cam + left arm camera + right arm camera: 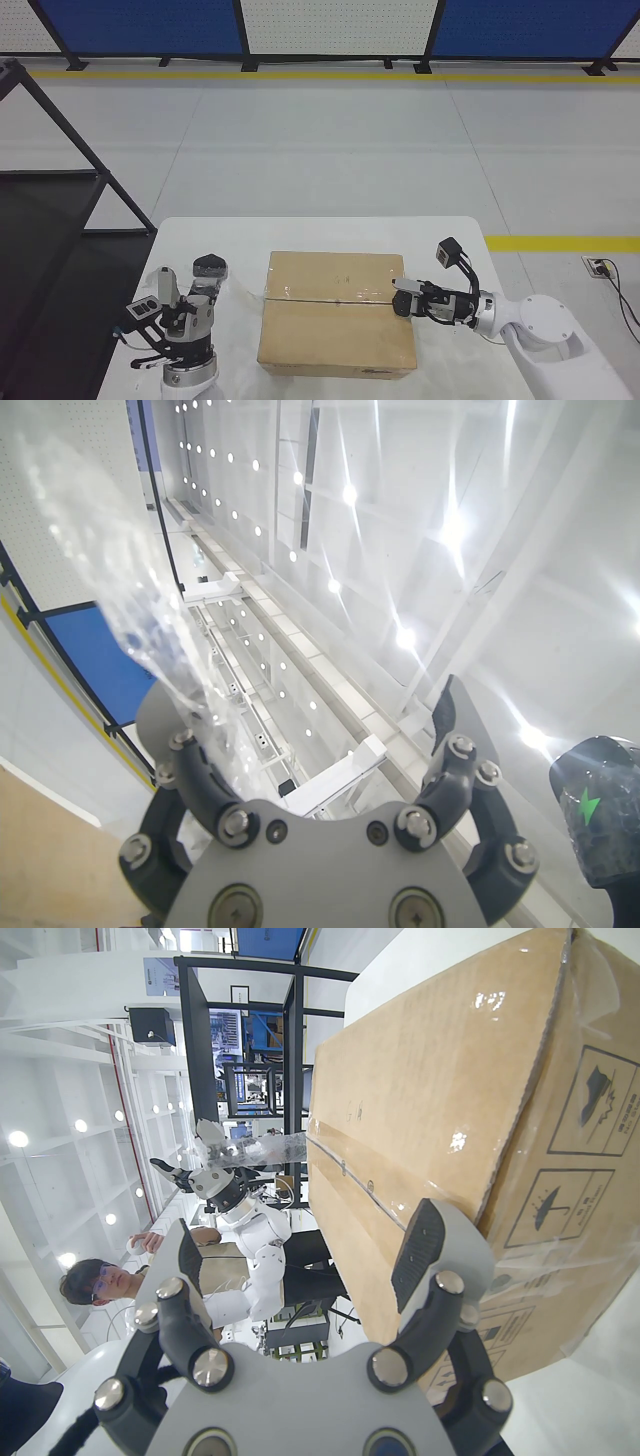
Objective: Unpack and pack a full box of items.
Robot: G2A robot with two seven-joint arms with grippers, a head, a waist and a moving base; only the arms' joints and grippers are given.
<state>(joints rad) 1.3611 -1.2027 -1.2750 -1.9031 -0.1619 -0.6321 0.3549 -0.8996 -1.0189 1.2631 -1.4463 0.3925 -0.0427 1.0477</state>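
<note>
A closed cardboard box (338, 310) stands in the middle of the white table, with a taped seam (330, 297) along its top. My left gripper (188, 275) is off the box's left side, pointing upward and open (305, 710). A strip of clear tape (150, 625) clings to one of its fingers and stretches back toward the box (45, 850). My right gripper (405, 298) is open at the box's right edge, level with the seam. In the right wrist view its fingers (420, 1248) spread wide before the box (425, 1103), and the tape strip (265, 1150) runs from the seam to the left gripper (187, 1150).
The table (440, 240) has bare surface behind the box and on its right. A black metal frame (60, 200) stands close to the table's left side. Blue and white partition panels (340, 25) line the far end of the floor.
</note>
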